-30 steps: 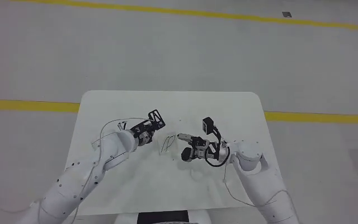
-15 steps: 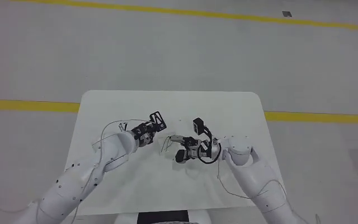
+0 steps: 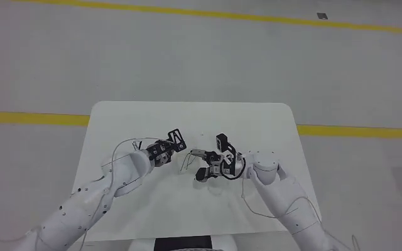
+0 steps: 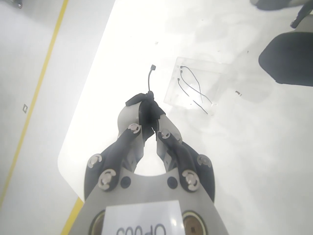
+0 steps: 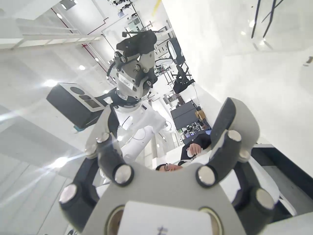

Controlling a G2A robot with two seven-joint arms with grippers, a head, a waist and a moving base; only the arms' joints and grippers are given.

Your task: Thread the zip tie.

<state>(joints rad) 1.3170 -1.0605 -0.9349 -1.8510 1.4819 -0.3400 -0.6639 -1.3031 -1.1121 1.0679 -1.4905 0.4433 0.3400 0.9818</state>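
Pinching zip tie [image 4: 149,79], left tool [image 4: 147,98] fully closed.

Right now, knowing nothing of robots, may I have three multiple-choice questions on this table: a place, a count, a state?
1. Where do the spare zip ties lie? A: on the clear tray. B: on the floor. C: in a cup.
2. How many lie there? A: one. B: three. C: five.
3. The left gripper is: A: open and empty. B: shut on a zip tie. C: holding the tray.

Answers: A, they rest on the see-through tray; B, three black strands show there; B, its fingers pinch a tie whose head pokes out.
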